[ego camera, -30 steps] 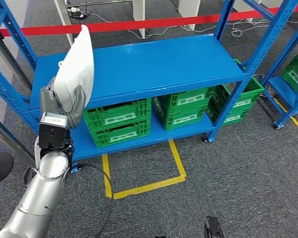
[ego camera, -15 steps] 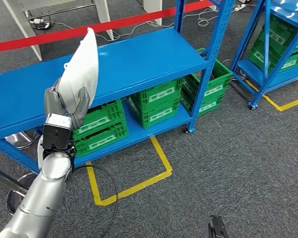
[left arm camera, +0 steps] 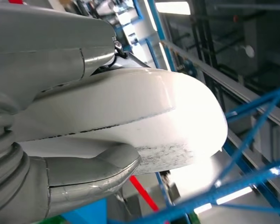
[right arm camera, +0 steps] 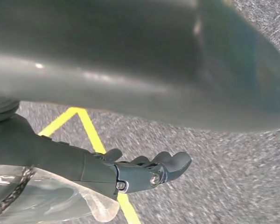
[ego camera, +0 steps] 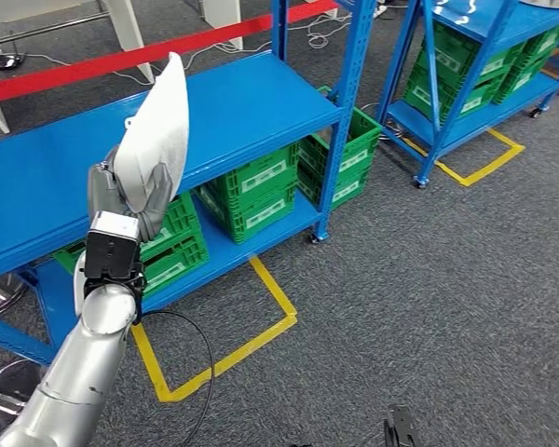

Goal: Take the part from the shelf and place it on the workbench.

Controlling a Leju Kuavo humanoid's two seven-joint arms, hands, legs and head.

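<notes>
At the left of the frame, the left hand (ego camera: 126, 191) grasps the white, rounded, flat plastic part (ego camera: 155, 130) upright above the blue metal shelf (ego camera: 263, 102); held by its lower end, it could slip during carrying, while the right hand (right arm camera: 138, 172) hangs released.

green crates (ego camera: 252, 189) sit side by side on the low blue tier at the centre of the frame; another green crate (ego camera: 350, 154) rests on the floor just right of the blue post; yellow floor tape (ego camera: 263, 279) forms a corner on grey carpet (ego camera: 438, 307) below centre; a red strip (ego camera: 87, 67) crosses the upper left; a second blue rack (ego camera: 473, 112) with green crates stands upper right.
</notes>
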